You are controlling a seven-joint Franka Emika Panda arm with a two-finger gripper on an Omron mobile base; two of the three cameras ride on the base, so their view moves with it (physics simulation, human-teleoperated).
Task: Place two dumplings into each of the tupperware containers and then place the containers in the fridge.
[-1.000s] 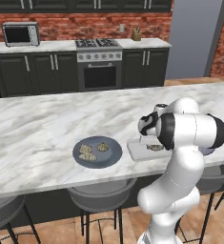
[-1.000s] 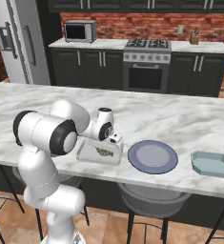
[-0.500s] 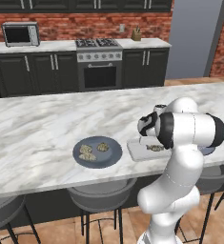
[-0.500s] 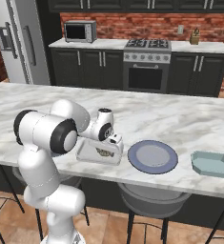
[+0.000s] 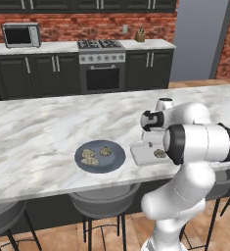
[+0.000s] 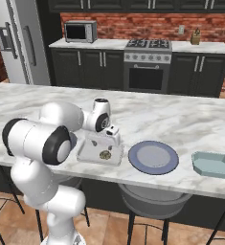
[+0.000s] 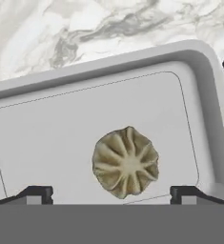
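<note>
Spread wide above the near container (image 7: 85, 95), the claw (image 7: 111, 193) is gripping nothing, one dumpling (image 7: 125, 162) lying inside it, others waiting on the plate (image 5: 100, 157) beside it, fridge untouched.

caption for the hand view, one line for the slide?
Open gripper above one pleated dumpling lying in a tupperware container on the marble counter.

The arm (image 5: 199, 142) hides part of the tupperware container (image 5: 143, 154).

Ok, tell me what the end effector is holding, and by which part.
Nothing. The end effector is open above the tupperware container, with the dumpling lying free below its fingertips.
</note>
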